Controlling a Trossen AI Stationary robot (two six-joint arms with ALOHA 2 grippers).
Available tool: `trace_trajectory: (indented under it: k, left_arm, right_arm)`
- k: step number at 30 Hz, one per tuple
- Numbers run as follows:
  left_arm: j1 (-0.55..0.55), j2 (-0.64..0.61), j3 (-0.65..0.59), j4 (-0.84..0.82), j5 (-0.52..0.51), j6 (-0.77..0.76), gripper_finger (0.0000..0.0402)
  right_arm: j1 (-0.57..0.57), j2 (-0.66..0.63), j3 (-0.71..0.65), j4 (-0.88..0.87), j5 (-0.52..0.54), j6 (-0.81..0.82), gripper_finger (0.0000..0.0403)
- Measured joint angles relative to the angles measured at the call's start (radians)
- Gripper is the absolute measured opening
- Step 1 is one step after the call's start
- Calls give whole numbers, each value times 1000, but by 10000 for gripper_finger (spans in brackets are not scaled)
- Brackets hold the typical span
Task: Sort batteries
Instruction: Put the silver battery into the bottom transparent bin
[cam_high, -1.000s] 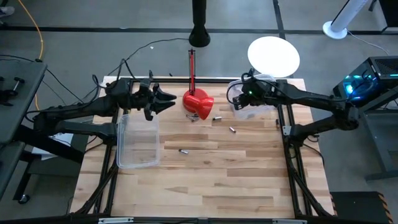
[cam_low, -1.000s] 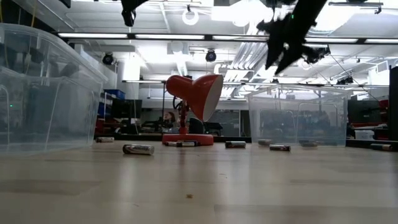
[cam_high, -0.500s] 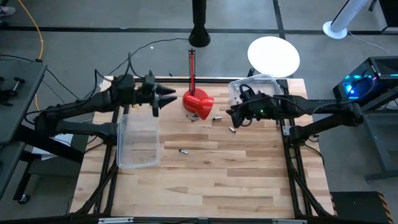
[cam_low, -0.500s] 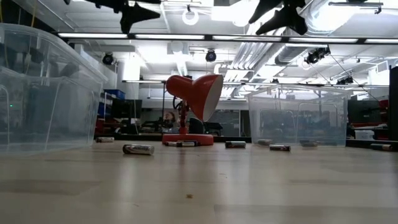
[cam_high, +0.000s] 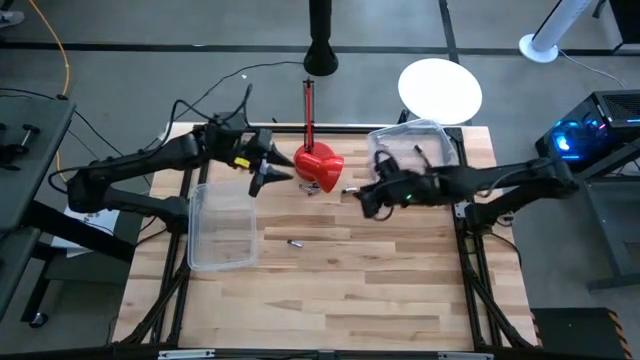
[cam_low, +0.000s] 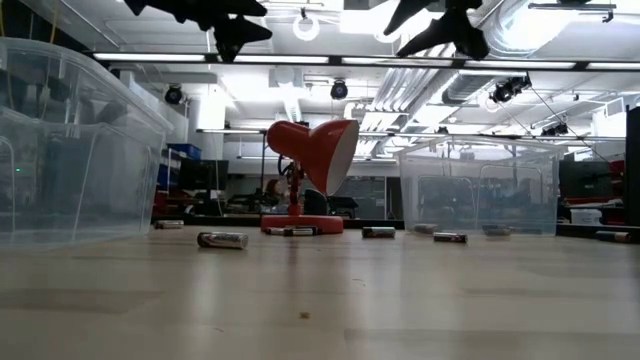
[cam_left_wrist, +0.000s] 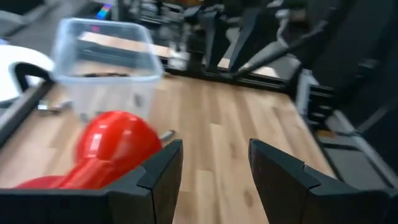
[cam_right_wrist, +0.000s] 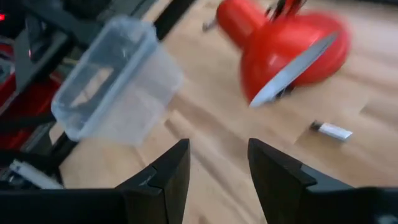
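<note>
Red lamp (cam_high: 318, 164) half-hides batteries (cam_high: 313, 189); both grippers open, empty.

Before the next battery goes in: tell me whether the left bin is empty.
Empty, as far as shown: from above, the left bin shows only bare wood through its clear floor.

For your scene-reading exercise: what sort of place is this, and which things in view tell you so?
Probably a robotics lab or workshop. Two arms work over a wooden table on a metal frame, cables trail across a bare floor, and the low view shows exposed ceiling ducts and strip lights.
</note>
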Motion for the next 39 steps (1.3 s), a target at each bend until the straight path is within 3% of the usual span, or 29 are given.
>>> trace_trajectory:
  k: [10, 15, 21, 29, 34, 39]
  left_arm:
    - [0, -13, 0, -5, 133, -6, 177]
    - [-13, -13, 0, 24, 117, -53, 177]
    - [-77, -13, 0, 186, -23, -204, 177]
    - [-179, -13, 0, 226, -270, -348, 177]
    - [-230, -13, 0, 227, -385, -362, 177]
    - [-245, -13, 0, 232, -422, -362, 177]
  right_arm:
    - [99, 173, 0, -59, -217, 115, 156]
    - [107, 229, -1, -260, -189, 95, 156]
    - [-22, 238, -77, -296, -174, 15, 156]
    - [-201, 239, -265, -131, -346, -91, 155]
    - [-207, 239, -273, -134, -226, -121, 146]
    - [-214, 279, -273, -118, -200, -141, 144]
